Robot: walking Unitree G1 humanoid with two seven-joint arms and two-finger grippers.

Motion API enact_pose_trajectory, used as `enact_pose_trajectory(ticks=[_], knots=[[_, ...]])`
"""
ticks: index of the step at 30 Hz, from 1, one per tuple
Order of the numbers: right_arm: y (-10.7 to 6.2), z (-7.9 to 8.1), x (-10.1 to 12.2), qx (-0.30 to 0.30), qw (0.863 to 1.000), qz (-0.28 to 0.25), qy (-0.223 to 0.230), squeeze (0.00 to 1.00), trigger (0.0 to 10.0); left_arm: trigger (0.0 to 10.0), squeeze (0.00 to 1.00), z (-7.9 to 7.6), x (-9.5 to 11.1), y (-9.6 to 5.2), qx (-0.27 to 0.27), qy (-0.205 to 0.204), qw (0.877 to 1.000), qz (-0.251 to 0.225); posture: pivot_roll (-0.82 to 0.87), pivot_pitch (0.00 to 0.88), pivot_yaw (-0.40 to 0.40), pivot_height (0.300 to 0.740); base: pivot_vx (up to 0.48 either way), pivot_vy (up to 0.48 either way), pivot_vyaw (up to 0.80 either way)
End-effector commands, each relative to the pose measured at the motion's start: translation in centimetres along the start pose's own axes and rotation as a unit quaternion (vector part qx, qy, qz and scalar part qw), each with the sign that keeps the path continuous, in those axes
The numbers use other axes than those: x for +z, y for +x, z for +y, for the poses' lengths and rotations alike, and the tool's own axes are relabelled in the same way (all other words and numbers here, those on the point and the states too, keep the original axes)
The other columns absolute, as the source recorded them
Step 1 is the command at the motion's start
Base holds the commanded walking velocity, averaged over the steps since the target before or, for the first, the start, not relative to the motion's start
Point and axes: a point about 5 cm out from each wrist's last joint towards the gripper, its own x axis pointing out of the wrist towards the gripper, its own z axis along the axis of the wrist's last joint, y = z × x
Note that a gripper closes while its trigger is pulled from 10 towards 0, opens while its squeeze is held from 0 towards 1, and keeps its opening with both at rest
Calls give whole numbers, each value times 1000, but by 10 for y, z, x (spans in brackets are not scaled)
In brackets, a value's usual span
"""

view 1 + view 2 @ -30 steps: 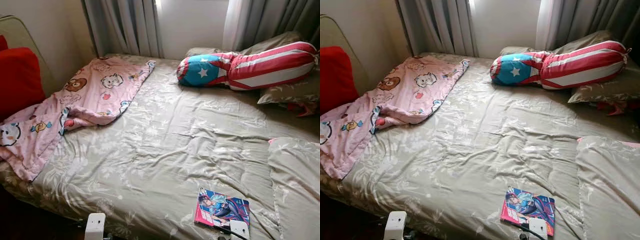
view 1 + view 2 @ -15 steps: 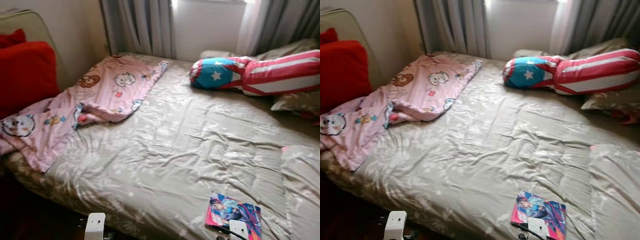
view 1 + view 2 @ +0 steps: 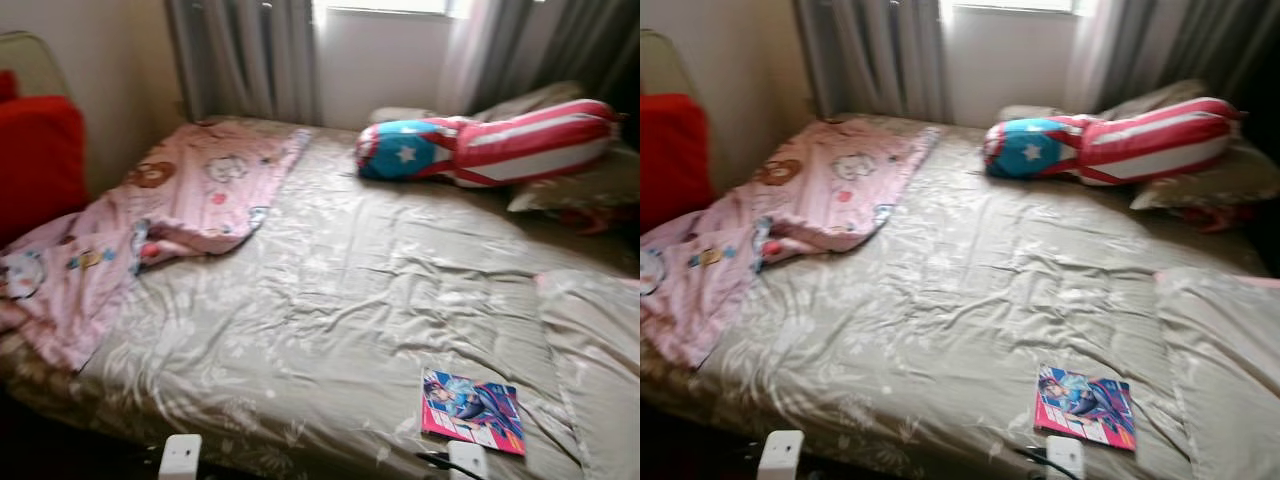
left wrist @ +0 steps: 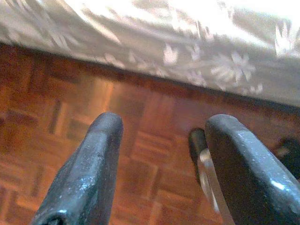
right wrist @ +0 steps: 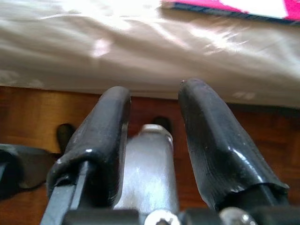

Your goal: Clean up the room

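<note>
Comic book [image 3: 472,411] near bed [image 3: 330,300] edge, blanket [image 3: 150,220] possibly rumpled

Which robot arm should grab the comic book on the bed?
Probably the right. The comic book lies near the bed's front edge on the robot's right side, just above the right gripper. The left gripper hangs over the wooden floor, farther off.

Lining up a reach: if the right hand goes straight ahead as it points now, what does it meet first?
Probably the near side of the bed's floral cover, just below the comic book; depth is unclear. The right hand is open.
</note>
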Motion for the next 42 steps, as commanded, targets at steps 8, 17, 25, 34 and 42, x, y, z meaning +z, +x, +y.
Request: enact_pose_trajectory(ticks=[8,17,25,34,42], knots=[[0,-7,1,-8,1000,2,-4,0,10000,10000,0,-4,-5,-1,-4,5,1000,12,-67,0,11,740,0,395,0],[0,-8,1,-7,1000,3,-9,0,10000,10000,0,-3,-6,-1,-3,5,1000,14,-65,0,10,740,0,395,0],[0,-9,1,-9,1000,3,-11,0,10000,10000,0,-4,-7,-1,-2,4,1000,16,-68,0,7,740,0,397,0],[0,-10,1,-9,1000,3,-16,0,10000,10000,0,-5,-7,-1,-3,2,1000,15,-68,0,3,740,0,396,0],[0,-10,1,-10,1000,3,-18,0,10000,10000,0,-6,-7,-1,-4,1,1000,16,-72,0,3,740,0,397,0]])
